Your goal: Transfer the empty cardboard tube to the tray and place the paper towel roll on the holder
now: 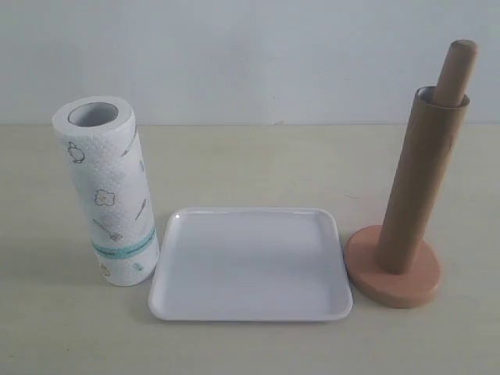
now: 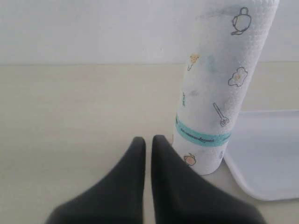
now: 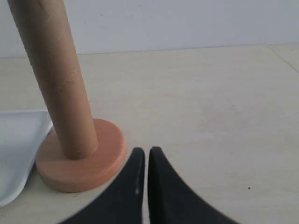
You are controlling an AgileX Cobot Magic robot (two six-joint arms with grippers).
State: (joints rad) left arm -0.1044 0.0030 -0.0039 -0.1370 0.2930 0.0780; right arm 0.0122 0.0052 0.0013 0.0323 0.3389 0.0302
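Wide shot first: a pale wooden table (image 1: pixel 250 156) fills the lower part of the exterior view, and neither arm shows in it. Lower centre lies the tray (image 1: pixel 250 212), white, flat on the table. At its left edge, just beside the rim, the paper towel roll (image 1: pixel 109 195) stands upright on end, teal band low, hollow core facing up. Over on the right side of the frame, the empty cardboard tube (image 1: pixel 418 180) stands sleeved over the holder (image 1: pixel 367 273), leaning a touch, its foot on the round disc base. The dowel tip pokes out of the tube's top, up in the upper right. The disc sits just beside the tray's right edge.

Now the left wrist camera: the left gripper (image 2: pixel 148 140) has its two dark fingers pressed together on nothing. The paper towel roll (image 2: pixel 210 93) rises just ahead of the tips and off to one side, apart from them, with the tray (image 2: pixel 280 196) corner beyond it.

Right wrist camera: the right gripper (image 3: pixel 146 151) is likewise pinched together and empty. The holder (image 3: pixel 93 172) base sits close ahead of the tips, to one side, not touching. The empty cardboard tube (image 3: pixel 56 79) stands on it, and a tray (image 3: pixel 14 196) corner shows past the disc.
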